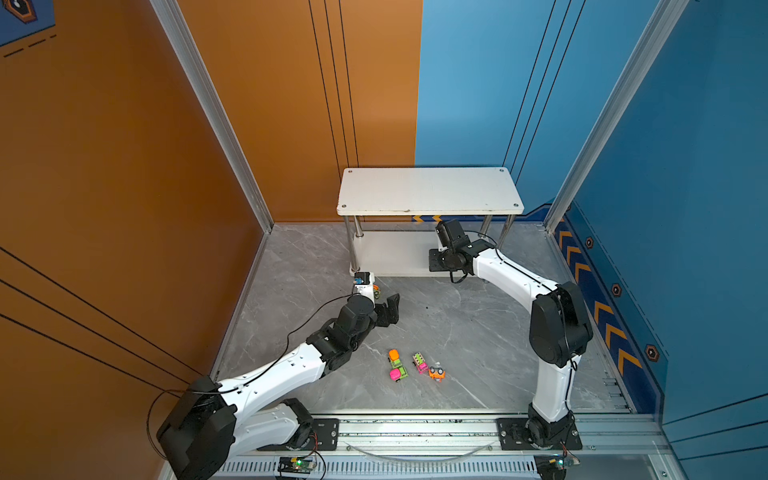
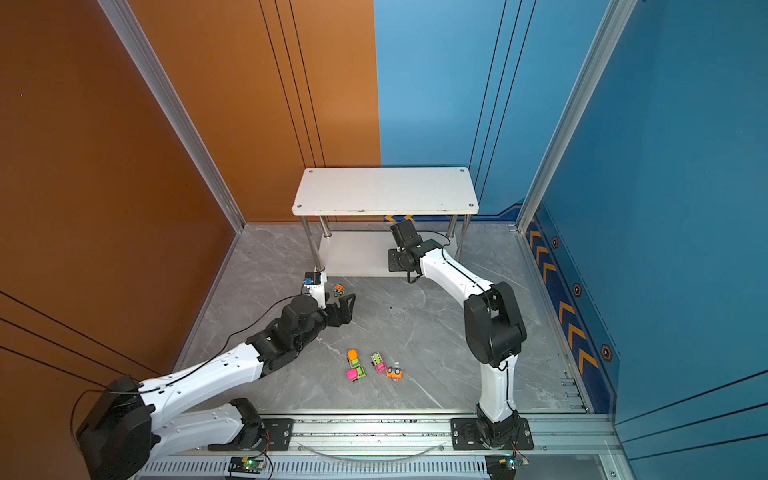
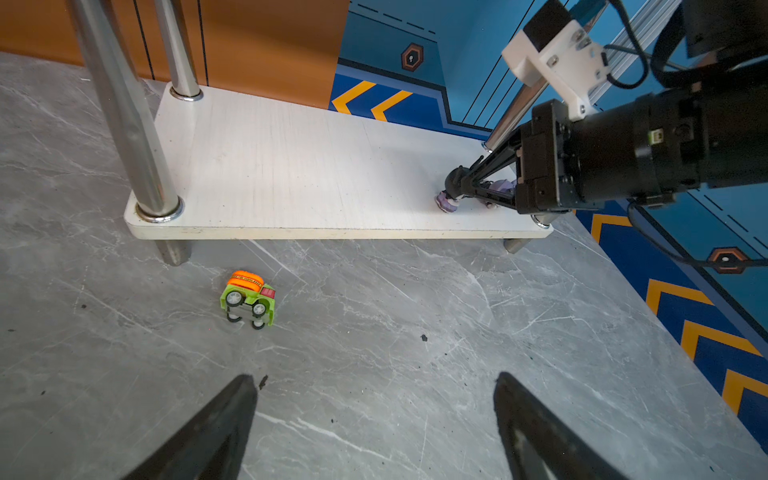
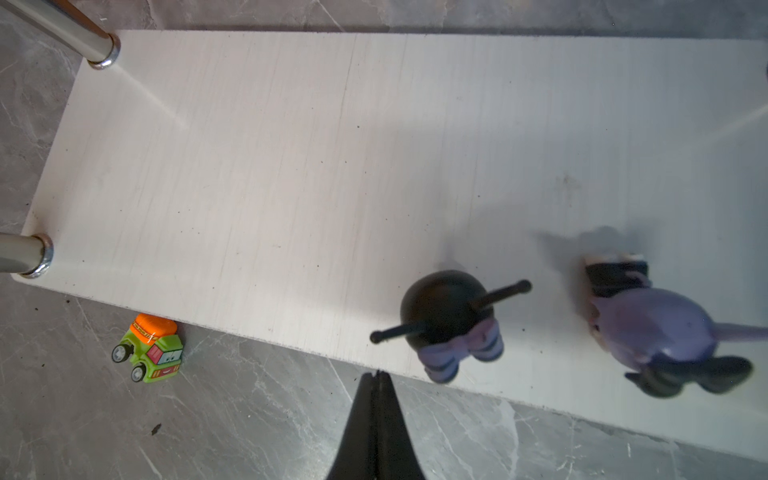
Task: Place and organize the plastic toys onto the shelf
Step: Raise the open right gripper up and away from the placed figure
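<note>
From my remote station I see a white two-tier shelf [image 1: 428, 189] with chrome posts at the back of a grey marbled surface [image 1: 478, 332]. My right end effector [image 4: 376, 374] sits between the two boards. Its fingers are pressed together with nothing between them, just beside a black-headed figurine [image 4: 449, 316] with lilac feet. That figurine rests on the lower board near its front edge. A second figurine [image 4: 656, 328], lilac and black, rests on the same board close by (too blurred for me to tell whether it is upright or toppled). My left end effector [image 3: 376, 378] hovers over the surface in front of the shelf's left front post, fingers spread wide apart and holding nothing. Ahead of it a green toy truck [image 3: 248, 299] with an orange drum lies tipped on its side on the surface, just off the lower board's front edge. Nearer me, four more neon toys sit bunched on the surface: an orange-topped green car [image 1: 395, 358], a pink-topped green car [image 1: 398, 374], a green-and-pink car [image 1: 419, 362] and an orange car [image 1: 436, 372].
</note>
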Available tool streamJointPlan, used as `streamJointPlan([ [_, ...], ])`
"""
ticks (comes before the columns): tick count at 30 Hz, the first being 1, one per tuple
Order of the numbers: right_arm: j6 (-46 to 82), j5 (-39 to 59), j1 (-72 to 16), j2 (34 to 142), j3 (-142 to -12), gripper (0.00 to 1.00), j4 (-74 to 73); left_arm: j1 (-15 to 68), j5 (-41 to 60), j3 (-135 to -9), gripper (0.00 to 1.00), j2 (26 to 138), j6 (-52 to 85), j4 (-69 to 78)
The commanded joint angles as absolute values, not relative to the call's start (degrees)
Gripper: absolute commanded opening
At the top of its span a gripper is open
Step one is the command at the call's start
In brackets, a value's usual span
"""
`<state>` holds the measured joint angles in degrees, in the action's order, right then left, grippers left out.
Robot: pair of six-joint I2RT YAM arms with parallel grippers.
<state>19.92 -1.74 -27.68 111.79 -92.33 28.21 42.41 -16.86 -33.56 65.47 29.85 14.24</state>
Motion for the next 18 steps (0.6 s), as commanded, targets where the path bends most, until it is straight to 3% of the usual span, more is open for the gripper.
streamJointPlan([
  [1,18.83,-3.07,-27.33,113.42,-93.97,0.00,28.13,42.14,-16.70,-35.15,0.91,65.74,28.99,13.82],
  [18,17.89,-2.43,-27.20,117.11,-98.25,0.00,28.91,41.88,-16.37,-35.40,0.91,65.65,28.99,13.67],
])
